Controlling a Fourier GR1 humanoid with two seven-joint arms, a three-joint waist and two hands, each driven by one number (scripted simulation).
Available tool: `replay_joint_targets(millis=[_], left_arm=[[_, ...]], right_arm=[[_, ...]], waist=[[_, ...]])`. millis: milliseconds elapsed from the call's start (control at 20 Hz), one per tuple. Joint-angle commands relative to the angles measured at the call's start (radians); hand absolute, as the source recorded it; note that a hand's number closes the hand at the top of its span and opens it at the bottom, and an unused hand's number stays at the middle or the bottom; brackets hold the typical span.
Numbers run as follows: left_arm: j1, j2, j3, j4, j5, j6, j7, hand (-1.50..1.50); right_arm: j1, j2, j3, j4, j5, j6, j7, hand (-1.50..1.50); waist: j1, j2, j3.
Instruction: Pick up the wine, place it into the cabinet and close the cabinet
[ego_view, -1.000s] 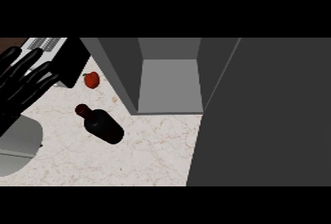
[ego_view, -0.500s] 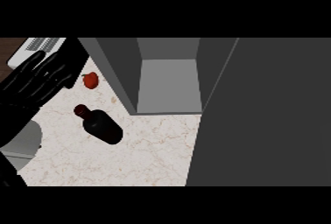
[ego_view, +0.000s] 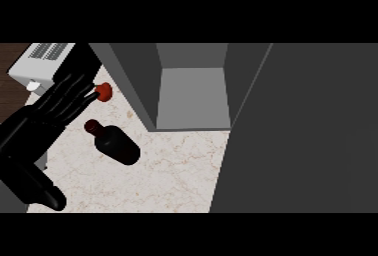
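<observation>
The dark wine bottle (ego_view: 116, 144) rests on the pale marble counter (ego_view: 170, 175), its neck toward the view's upper left. My left hand (ego_view: 35, 129) hovers just left of it, open, with straight fingers (ego_view: 72, 93) stretched to the upper right past the bottle's neck, and it does not touch the bottle. The thumb sticks out low at the left edge. The grey cabinet (ego_view: 190, 95) stands open behind the bottle, its inside bare. Its door (ego_view: 303, 130) is swung out and fills the right side. My right hand does not show.
A small red object (ego_view: 105, 91) lies on the counter by the left hand's fingertips, close to the cabinet's left wall. A white appliance (ego_view: 43, 61) sits at the far left corner. The open door hides the counter's right part.
The left hand has come in from the left edge, moving right and down toward the bottle, and more of its palm and thumb now show. Bottle and cabinet have not moved.
</observation>
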Motion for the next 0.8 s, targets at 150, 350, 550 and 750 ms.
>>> replay_joint_targets(millis=[150, 350, 550, 750], left_arm=[[-0.036, 0.002, 0.037, 0.199, -0.094, -0.097, -0.139, -1.50], [0.059, -0.055, 0.002, 0.190, -0.242, -0.096, -0.256, -1.50], [0.060, -0.022, 0.043, 0.297, -0.253, -0.148, -0.328, -1.50], [0.031, -0.011, 0.046, 0.375, -0.328, -0.138, -0.373, -1.50]], right_arm=[[0.032, -0.062, 0.061, -0.141, 0.153, -0.015, 0.025, -1.50], [0.049, -0.088, 0.064, -0.151, 0.154, -0.041, 0.016, -1.50], [0.015, -0.110, 0.053, -0.188, 0.157, -0.066, 0.083, -1.50], [0.008, -0.123, 0.083, -0.177, 0.179, -0.088, 0.069, -1.50]], waist=[[-0.004, 0.002, 0.000], [0.001, 0.000, 0.001], [0.000, 0.000, 0.000], [-0.004, -0.001, 0.000]])
